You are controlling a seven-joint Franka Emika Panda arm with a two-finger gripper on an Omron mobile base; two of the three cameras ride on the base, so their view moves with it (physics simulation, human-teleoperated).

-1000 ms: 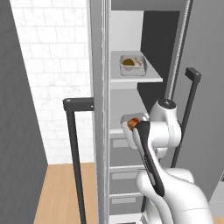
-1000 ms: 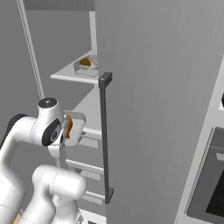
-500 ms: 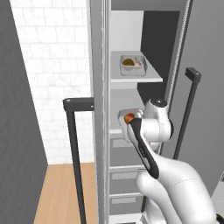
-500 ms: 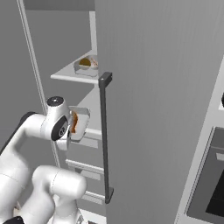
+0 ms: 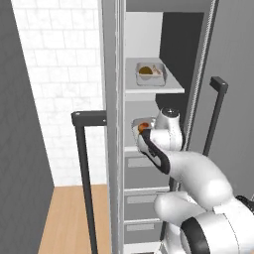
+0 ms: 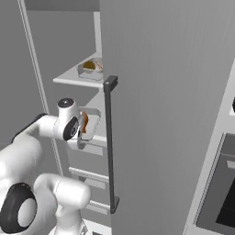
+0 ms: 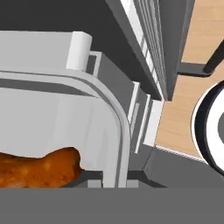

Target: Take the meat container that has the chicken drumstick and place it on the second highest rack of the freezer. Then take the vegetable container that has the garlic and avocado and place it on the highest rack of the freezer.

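My gripper point(image 5: 141, 133) is shut on the rim of the meat container point(image 5: 144, 127), a pale grey tray with the orange-brown chicken drumstick point(image 5: 143, 128) in it. It hangs tilted just inside the open freezer point(image 5: 149, 39), below the upper shelf point(image 5: 154, 90) and above the grey drawers point(image 5: 144, 163). From the right, the gripper point(image 6: 84, 130) and container point(image 6: 90, 124) sit left of the door's black handle point(image 6: 110, 142). The hand view has the drumstick point(image 7: 39, 170) and the tray's rim point(image 7: 119, 131) close up. The vegetable container point(image 5: 149, 74) with a dark lump and a whitish lump rests on the upper shelf.
The open freezer door point(image 5: 233, 74) stands right of the arm, its bar handle point(image 5: 216, 114) close to my elbow. Another black bar handle point(image 5: 82, 163) stands left of the cabinet wall. An oven front point(image 6: 220, 193) is at the far right. Wooden floor point(image 5: 69, 218) lies below.
The arm has carried the meat container up a little and deeper into the freezer, toward the space under the upper shelf. The grip has stayed shut.
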